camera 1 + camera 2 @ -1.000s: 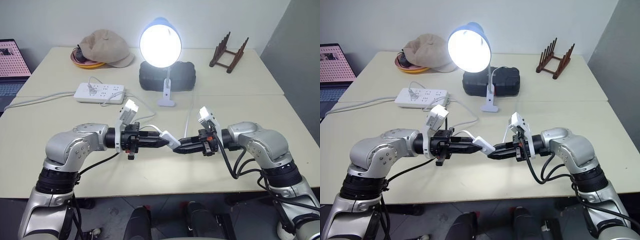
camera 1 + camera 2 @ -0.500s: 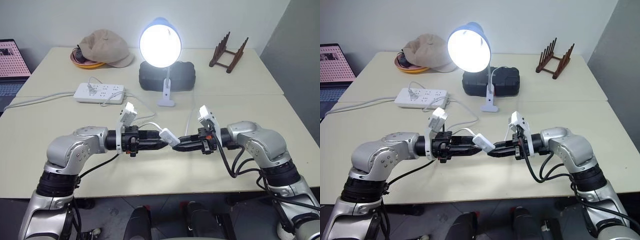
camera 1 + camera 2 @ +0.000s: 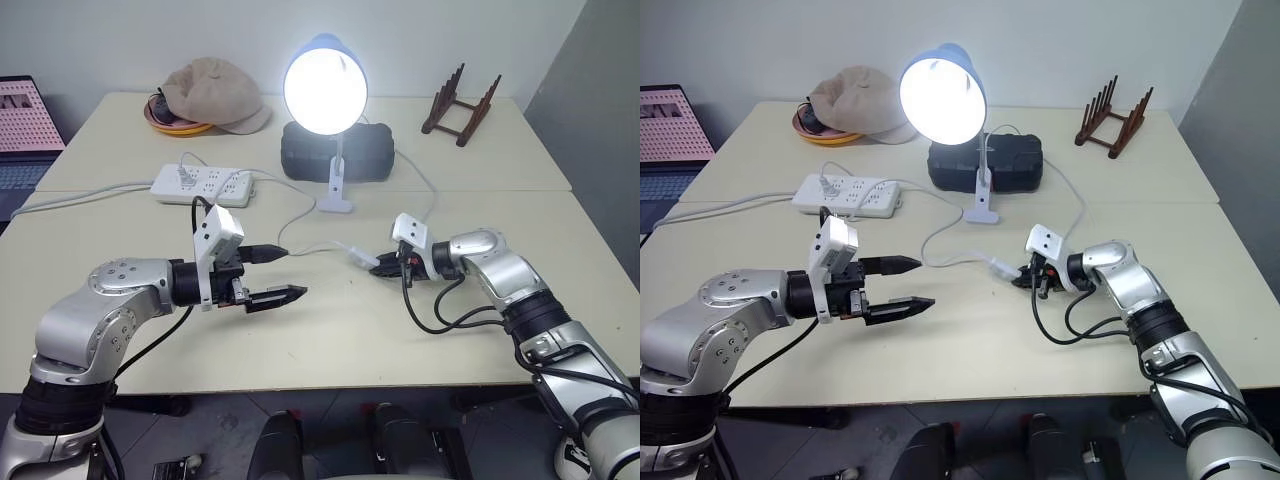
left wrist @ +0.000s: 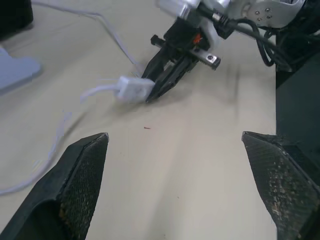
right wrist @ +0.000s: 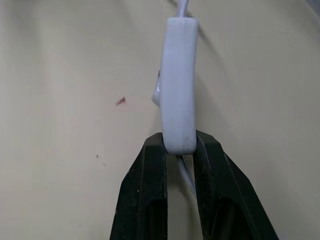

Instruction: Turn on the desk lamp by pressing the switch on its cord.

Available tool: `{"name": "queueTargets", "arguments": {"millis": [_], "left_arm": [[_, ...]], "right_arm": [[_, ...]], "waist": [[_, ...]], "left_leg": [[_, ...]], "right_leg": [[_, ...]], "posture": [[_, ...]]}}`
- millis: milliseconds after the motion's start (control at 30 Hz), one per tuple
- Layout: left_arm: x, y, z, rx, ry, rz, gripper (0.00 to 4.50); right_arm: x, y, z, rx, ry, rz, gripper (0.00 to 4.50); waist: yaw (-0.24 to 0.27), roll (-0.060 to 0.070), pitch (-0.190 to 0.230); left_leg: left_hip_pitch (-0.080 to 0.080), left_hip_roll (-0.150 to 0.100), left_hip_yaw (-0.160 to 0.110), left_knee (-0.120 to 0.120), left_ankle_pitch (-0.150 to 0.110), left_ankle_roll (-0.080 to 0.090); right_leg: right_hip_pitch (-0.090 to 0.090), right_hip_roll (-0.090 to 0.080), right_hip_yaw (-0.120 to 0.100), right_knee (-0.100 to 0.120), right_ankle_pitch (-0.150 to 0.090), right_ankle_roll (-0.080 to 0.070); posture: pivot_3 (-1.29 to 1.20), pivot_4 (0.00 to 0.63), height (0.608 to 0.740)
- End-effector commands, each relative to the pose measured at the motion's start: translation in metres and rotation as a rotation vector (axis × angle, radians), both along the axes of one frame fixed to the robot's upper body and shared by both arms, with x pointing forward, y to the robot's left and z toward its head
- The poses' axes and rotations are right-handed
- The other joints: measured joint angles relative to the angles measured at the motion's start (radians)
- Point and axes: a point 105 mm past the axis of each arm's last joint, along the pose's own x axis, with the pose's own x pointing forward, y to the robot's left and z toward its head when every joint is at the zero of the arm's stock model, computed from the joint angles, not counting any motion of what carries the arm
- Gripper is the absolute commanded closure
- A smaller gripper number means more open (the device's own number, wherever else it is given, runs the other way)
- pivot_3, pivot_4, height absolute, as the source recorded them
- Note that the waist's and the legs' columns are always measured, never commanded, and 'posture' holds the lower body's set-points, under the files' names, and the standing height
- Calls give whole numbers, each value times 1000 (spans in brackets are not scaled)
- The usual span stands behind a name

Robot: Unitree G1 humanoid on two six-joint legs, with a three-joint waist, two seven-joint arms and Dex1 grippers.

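While a tan cap [image 3: 212, 92] covers most of the orange dish [image 3: 172, 124] at the table's far left, so whatever the dish holds is hard to make out, the desk lamp [image 3: 326, 88] glows at the back. Its cord [image 3: 300, 215] loops forward to the switch [image 5: 178, 85], low over the table [image 3: 330, 340], pinched at one end by the right gripper [image 3: 380, 271]. Well apart to the left, the left gripper [image 3: 280, 274] hangs spread wide, holding nothing.

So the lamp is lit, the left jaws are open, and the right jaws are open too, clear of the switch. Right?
Not quite: the right gripper is shut on the switch, as the right wrist view shows. The desk lamp is lit and the left gripper is open.
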Motion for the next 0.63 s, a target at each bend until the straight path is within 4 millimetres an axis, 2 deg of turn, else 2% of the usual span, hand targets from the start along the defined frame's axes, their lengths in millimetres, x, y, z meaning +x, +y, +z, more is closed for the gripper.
{"name": "queueTargets", "arguments": {"millis": [33,133,300,400,467,633], "left_arm": [[-1,0,9,41,-72,-10,0],[2,4,6,68,-76,-6,0],[8,7,13,65,-82,-14,0],[14,9,17,81,-85,-25,0],[16,11,18,102,-93,-38,0],[22,13,17,150,-118,-61,0]], "right_arm": [[3,3,18,4,-89,54,3084],[-5,-3,34,38,-115,78,2281],[-26,-19,61,84,-140,89,1181],[-55,-31,78,126,-124,80,573],[-70,-36,81,139,-104,60,136],[-81,-43,75,139,-92,-29,50]], "waist": [[0,0,0],[0,1,0],[9,0,0],[12,0,0],[15,1,0],[12,0,0]], "left_leg": [[0,0,0,0,0,0],[0,0,0,0,0,0],[0,0,0,0,0,0],[-1,0,0,0,0,0],[0,0,0,0,0,0],[0,0,0,1,0,0]], "right_leg": [[0,0,0,0,0,0],[0,0,0,0,0,0],[0,0,0,0,0,0],[0,0,0,0,0,0],[1,0,0,0,0,0],[0,0,0,0,-3,-5]], "posture": [[0,150,740],[0,150,740],[0,150,740],[0,150,740],[0,150,740],[0,150,740]]}}
